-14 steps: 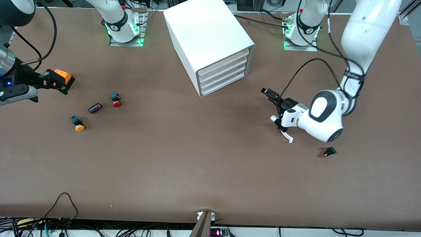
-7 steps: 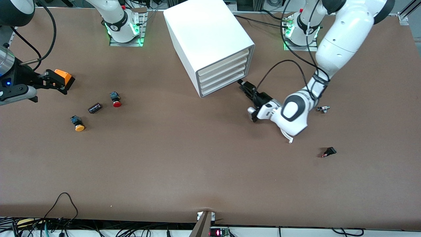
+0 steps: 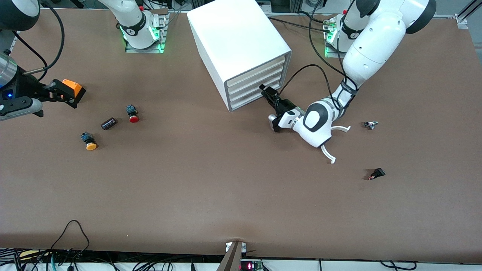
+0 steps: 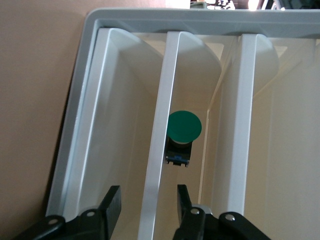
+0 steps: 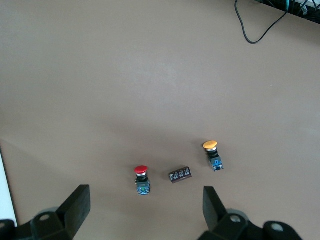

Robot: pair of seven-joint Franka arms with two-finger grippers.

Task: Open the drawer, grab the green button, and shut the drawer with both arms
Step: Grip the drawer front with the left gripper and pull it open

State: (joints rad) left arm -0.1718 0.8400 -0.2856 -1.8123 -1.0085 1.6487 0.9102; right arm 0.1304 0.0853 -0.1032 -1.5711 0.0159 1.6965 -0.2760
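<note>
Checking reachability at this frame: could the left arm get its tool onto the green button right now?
Probably not yet. The left tool, open, sits at the drawer front, its fingers straddling a cream drawer front. The green button lies deeper inside, with that front in the way.

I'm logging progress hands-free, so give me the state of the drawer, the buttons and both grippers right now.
Drawer: shut.
Green button: inside the cabinet, untouched.
Left gripper: open, empty, at the drawer fronts.
Right gripper: open, empty, waits over the table's right-arm end.
Red button: on the table, ungrasped.
Orange button: on the table, ungrasped.
</note>
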